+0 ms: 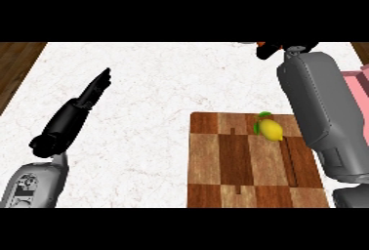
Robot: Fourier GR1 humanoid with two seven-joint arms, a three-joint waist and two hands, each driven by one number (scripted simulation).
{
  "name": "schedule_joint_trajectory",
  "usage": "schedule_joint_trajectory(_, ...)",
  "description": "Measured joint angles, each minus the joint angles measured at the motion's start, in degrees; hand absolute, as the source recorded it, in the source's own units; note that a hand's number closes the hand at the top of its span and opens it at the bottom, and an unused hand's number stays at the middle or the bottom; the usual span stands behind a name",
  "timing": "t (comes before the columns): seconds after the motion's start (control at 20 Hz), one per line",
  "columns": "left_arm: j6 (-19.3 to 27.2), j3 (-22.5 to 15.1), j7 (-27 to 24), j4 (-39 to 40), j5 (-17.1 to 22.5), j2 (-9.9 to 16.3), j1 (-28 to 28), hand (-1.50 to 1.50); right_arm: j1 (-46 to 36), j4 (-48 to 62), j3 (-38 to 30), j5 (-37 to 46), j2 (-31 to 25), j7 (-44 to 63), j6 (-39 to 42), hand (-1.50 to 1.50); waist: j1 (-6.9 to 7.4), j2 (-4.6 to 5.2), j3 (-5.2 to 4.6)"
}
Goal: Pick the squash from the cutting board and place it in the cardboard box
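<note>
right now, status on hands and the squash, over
Left hand open, fingers straight, resting over bare counter. Right hand far up at top edge, fingers unclear. Yellow squash lying on cutting board, untouched. Nothing on it; right forearm alongside.

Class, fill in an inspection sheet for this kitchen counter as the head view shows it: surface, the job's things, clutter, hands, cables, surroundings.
Surface: white marbled counter; wooden cutting board lies at the lower right.
Job's things: yellow squash with a green stem lies on the board near its top edge. The cardboard box shows at the right edge, partly hidden.
Clutter: nothing seen.
Hands: left hand is open, fingers straight, at the left over the counter. Right forearm reaches up the right side; its right hand is mostly cut off at the top, fingers unclear.
Cables: nothing seen.
Surroundings: dark wood floor beyond the counter's left edge.
</note>
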Motion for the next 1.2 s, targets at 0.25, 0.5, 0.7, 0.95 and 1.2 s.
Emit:
schedule_joint_trajectory(0.25, 0.3, 0.0, 0.1, -0.2, -0.2, -0.3, 0.7, 0.00, -3.1, 2.7, -4.6, 0.9, -3.3, 6.9, -7.2, 1.50, -0.66, -0.20, -0.01)
schedule_joint_trajectory(0.5, 0.3, 0.5, 0.1, -0.5, -0.3, 0.0, 1.1, 0.00, -4.1, 6.5, -8.4, 1.1, -7.9, 9.8, -12.8, 1.50, -1.09, -0.28, 0.00)
schedule_joint_trajectory(0.7, 0.3, 0.0, 0.0, -1.6, -0.8, -0.3, 2.4, 0.00, -4.5, 10.3, -11.0, -0.1, -12.8, 8.4, -14.2, 1.50, -1.31, -0.38, 0.02)
schedule_joint_trajectory(0.95, -0.1, 1.1, -0.2, -1.3, -0.4, 0.3, 2.3, 0.00, -3.4, 14.9, -12.2, -1.1, -18.3, 5.4, -9.6, 1.50, -1.69, -0.45, 0.01)
schedule_joint_trajectory(1.2, 0.1, 1.1, -0.2, -0.2, -0.5, -0.1, 1.3, 0.00, -2.4, 20.6, -15.7, -5.3, -23.0, 1.5, -0.5, 1.50, -1.94, -0.40, 0.04)
